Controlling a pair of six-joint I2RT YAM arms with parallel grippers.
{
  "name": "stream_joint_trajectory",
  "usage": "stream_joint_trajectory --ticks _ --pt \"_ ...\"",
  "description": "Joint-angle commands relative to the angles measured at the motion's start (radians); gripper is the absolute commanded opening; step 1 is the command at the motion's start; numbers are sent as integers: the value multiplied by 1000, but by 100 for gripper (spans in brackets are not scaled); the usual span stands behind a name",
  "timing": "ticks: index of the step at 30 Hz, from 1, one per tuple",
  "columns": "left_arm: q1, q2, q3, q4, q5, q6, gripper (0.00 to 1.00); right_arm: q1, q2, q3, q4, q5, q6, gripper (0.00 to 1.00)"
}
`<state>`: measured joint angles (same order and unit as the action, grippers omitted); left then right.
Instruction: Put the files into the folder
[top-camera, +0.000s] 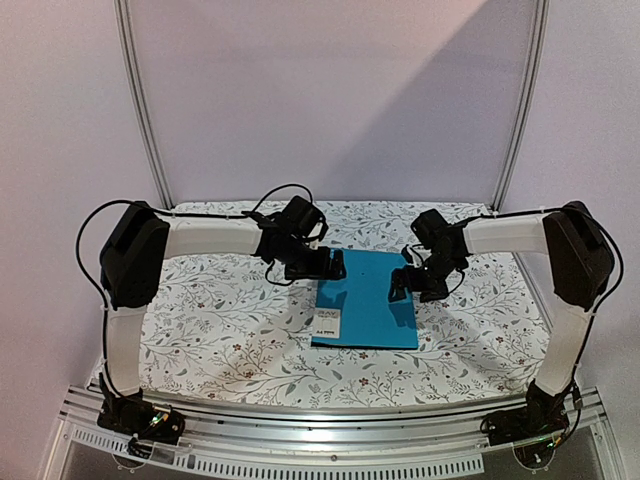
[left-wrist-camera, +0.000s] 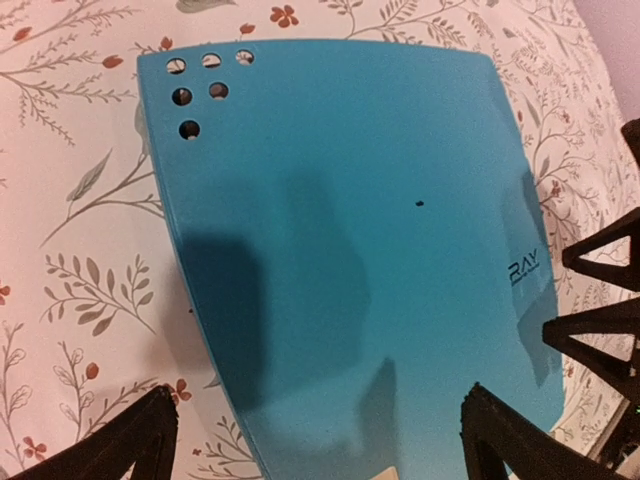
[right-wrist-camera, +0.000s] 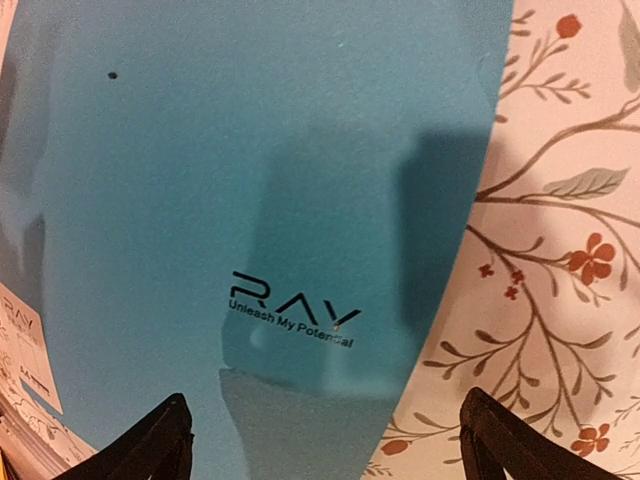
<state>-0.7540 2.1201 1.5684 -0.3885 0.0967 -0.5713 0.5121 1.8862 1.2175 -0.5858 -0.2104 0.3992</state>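
The folder (top-camera: 367, 305) lies shut and flat on the flowered tablecloth, teal side up, with a white label (top-camera: 327, 322) near its left front corner. My left gripper (top-camera: 336, 265) hovers open over the folder's far left corner; the left wrist view shows the folder (left-wrist-camera: 340, 180) between its spread fingers (left-wrist-camera: 130, 440). My right gripper (top-camera: 401, 285) hovers open over the folder's right edge; the right wrist view shows the folder (right-wrist-camera: 250, 150) with its black "RAY" logo (right-wrist-camera: 292, 310) and the label (right-wrist-camera: 18, 330). No loose files are in view.
The flowered tablecloth (top-camera: 220, 330) covers the table around the folder. Metal frame posts (top-camera: 145, 110) rise at the back corners. My right gripper's fingers (left-wrist-camera: 600, 310) show at the right edge of the left wrist view. Several punched holes (left-wrist-camera: 190, 95) mark one folder corner.
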Motion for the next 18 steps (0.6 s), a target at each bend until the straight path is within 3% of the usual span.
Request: stream_joint_trajectory --ticks 1,4,11,15,18 --pt "13 -4 24 -31 -36 14 100 -10 -94 -48 32 81 -21 93" --pt "14 -34 31 -39 -106 42 100 -11 -218 -146 170 168 -28 99" --pt "35 -139 72 -83 -401 173 100 -13 -444 -252 355 442 -110 99" --pt "47 -234 2 30 -456 237 100 -14 -505 -244 378 634 -156 99" --pt "61 -298 -50 93 -492 244 99 -14 -556 -251 411 688 -205 99"
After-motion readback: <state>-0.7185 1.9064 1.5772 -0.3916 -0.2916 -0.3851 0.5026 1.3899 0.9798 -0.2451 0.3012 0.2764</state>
